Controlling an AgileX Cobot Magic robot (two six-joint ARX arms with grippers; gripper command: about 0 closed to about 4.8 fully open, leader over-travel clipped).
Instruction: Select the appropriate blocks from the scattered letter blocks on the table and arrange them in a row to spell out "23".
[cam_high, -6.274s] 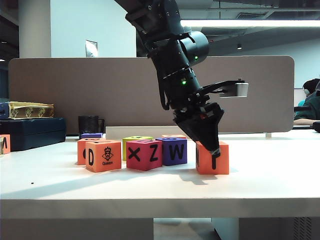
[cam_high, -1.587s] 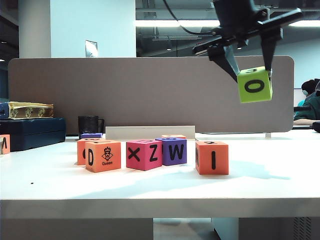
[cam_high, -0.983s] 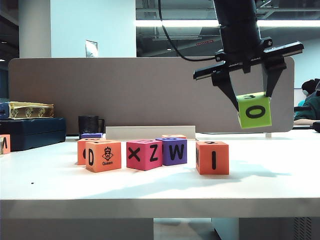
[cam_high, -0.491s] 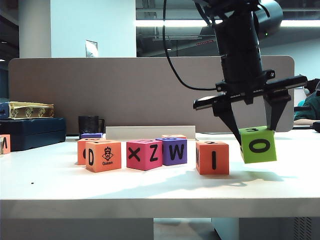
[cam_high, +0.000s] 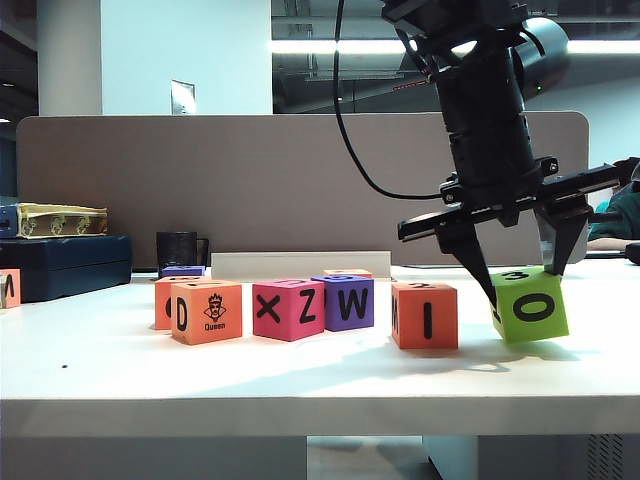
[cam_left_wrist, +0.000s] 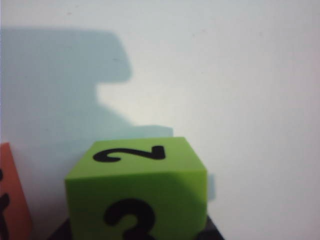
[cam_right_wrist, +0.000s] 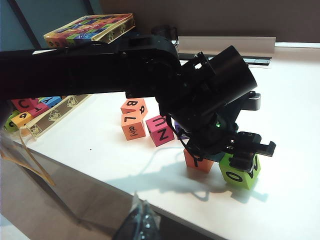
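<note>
Green cube (cam_high: 530, 306) sat clamped between the fingers of my left gripper (cam_high: 519, 282), tilted, its low corner at or just above the table (cam_high: 300, 380). Beside my fingers stood the orange cube (cam_high: 425, 314), apart by a narrow gap. My right gripper stayed unseen, shut on nothing, so my left was nearer.

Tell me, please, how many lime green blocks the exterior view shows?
1: the lime green block, tilted in the left gripper just right of the orange I block. Others may hide behind the row.
</note>
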